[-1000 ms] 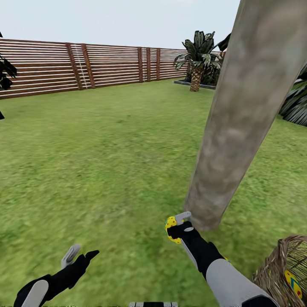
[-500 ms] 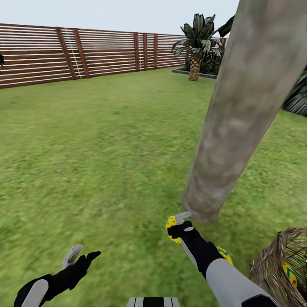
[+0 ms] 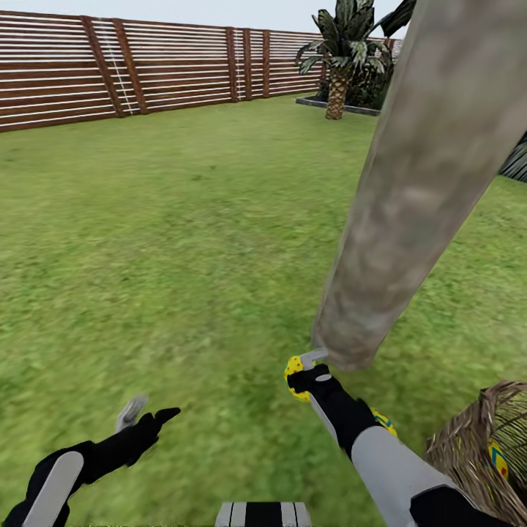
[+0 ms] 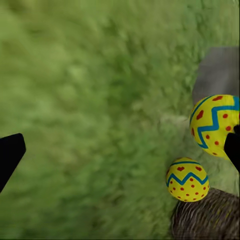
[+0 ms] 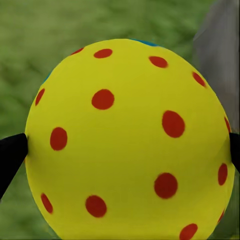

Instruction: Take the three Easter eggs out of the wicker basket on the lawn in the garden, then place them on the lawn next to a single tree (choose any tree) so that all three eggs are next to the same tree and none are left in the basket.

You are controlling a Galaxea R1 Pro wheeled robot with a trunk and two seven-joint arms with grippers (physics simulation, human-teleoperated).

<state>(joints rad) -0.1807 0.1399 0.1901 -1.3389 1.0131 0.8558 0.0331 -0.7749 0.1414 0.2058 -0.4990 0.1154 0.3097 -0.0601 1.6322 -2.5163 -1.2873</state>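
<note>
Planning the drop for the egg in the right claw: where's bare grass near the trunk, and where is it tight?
Bare lawn runs open from the trunk toward the fence, including the stretch between the left claw and right claw. Tight: the side toward the wicker basket, where one egg already lies on the grass beside the right arm.

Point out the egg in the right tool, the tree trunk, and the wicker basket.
Held egg (image 5: 130, 145), right wrist view: middle of its dotted shell.
Tree trunk (image 3: 410, 183), head view: mid-trunk bark.
Wicker basket (image 3: 457, 446), head view: woven outer wall.
</note>
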